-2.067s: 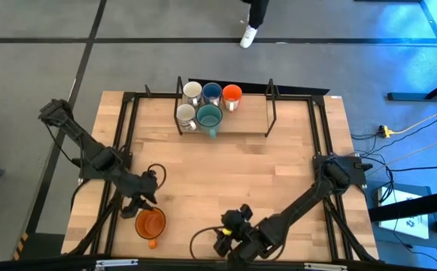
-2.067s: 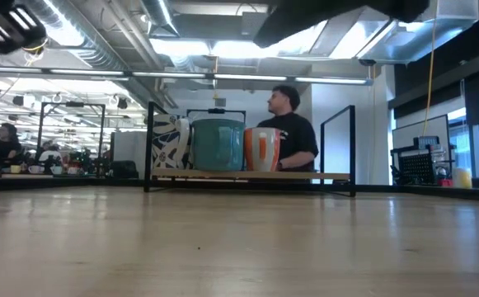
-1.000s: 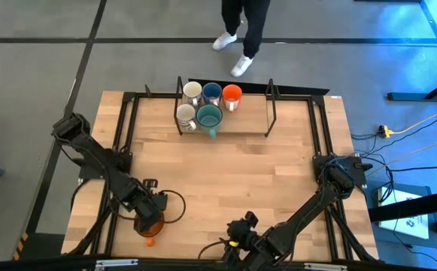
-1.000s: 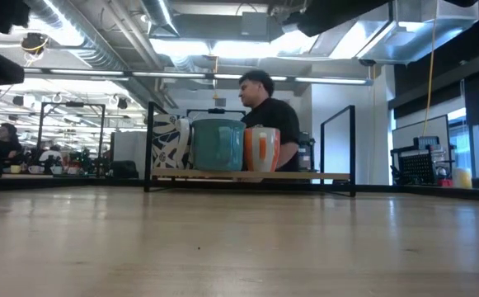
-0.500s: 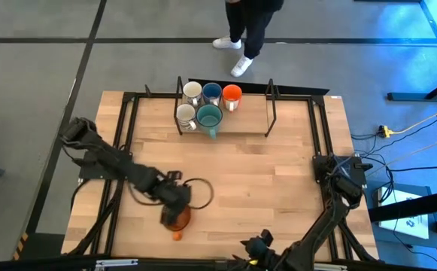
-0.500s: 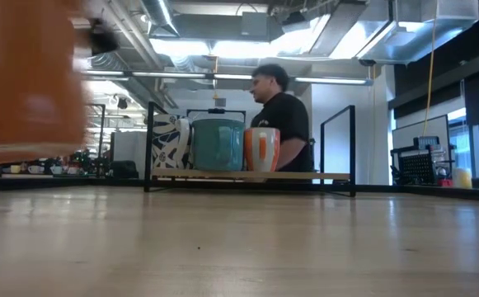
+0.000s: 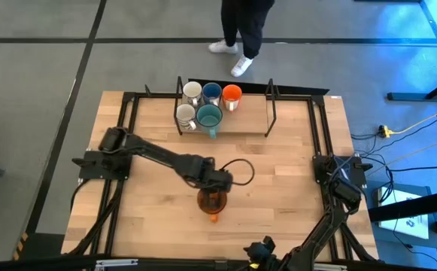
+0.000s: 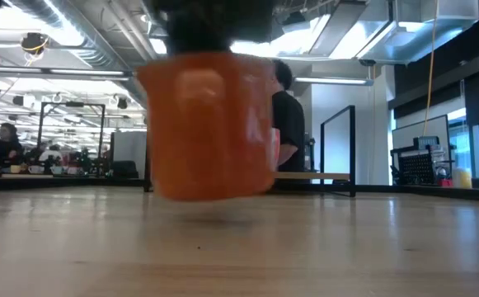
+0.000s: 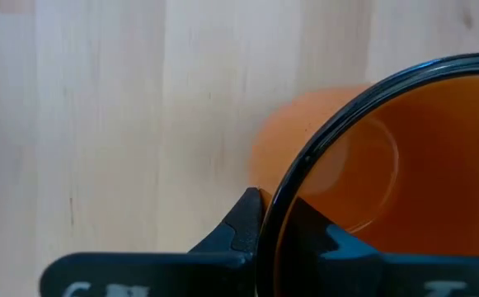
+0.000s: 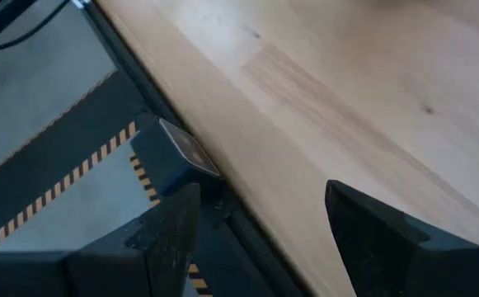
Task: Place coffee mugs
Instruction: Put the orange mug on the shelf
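Observation:
An orange coffee mug (image 7: pixel 212 202) hangs over the middle of the table, upright, its handle (image 7: pixel 213 217) toward the near edge. In the low view this orange mug (image 8: pixel 210 124) fills the centre, above the tabletop. My left gripper (image 7: pixel 213 188) is shut on it from above. Five more coffee mugs stand on the rack (image 7: pixel 248 126) at the far edge: white (image 7: pixel 192 92), dark blue (image 7: pixel 211 93), orange (image 7: pixel 232 94), white (image 7: pixel 186 114), teal (image 7: pixel 208 117). My right gripper (image 10: pixel 264 223) is open over the table's near edge, holding nothing. My left gripper pinches the orange mug's wall at the rim (image 9: pixel 269 216), one finger (image 9: pixel 241 224) outside and the other inside the cup. The fingers come from above, pointing down, on the side away from the handle. The mug hangs upright, lifted clear of the table.
The rack has free room to the right of the mugs (image 7: pixel 252 113). A person (image 7: pixel 241 30) stands just beyond the table's far edge, also visible behind the mug (image 8: pixel 290 115). Black frame rails (image 7: pixel 320 143) run along the table's sides. Bare wood lies right of centre.
My left gripper has carried the orange mug from the near left corner toward the table's middle, lifted off the wood and kept upright. My right gripper has drawn back toward the near edge and a little to the right.

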`<control>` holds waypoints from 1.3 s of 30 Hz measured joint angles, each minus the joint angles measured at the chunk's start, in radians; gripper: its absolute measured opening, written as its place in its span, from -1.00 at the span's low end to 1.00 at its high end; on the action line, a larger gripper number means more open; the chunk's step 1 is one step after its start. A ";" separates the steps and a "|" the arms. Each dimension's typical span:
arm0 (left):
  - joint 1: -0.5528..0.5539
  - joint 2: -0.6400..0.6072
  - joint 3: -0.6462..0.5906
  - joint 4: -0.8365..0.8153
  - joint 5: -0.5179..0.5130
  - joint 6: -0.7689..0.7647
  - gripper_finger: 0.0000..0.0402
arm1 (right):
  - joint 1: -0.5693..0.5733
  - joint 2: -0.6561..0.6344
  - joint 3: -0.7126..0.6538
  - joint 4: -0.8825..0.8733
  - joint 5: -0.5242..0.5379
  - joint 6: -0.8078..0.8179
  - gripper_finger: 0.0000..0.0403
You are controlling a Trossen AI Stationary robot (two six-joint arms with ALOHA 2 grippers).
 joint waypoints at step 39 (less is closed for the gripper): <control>-0.079 -0.183 0.144 -0.098 0.009 0.098 -0.48 | -0.068 -0.001 0.003 0.202 -0.003 -0.076 0.23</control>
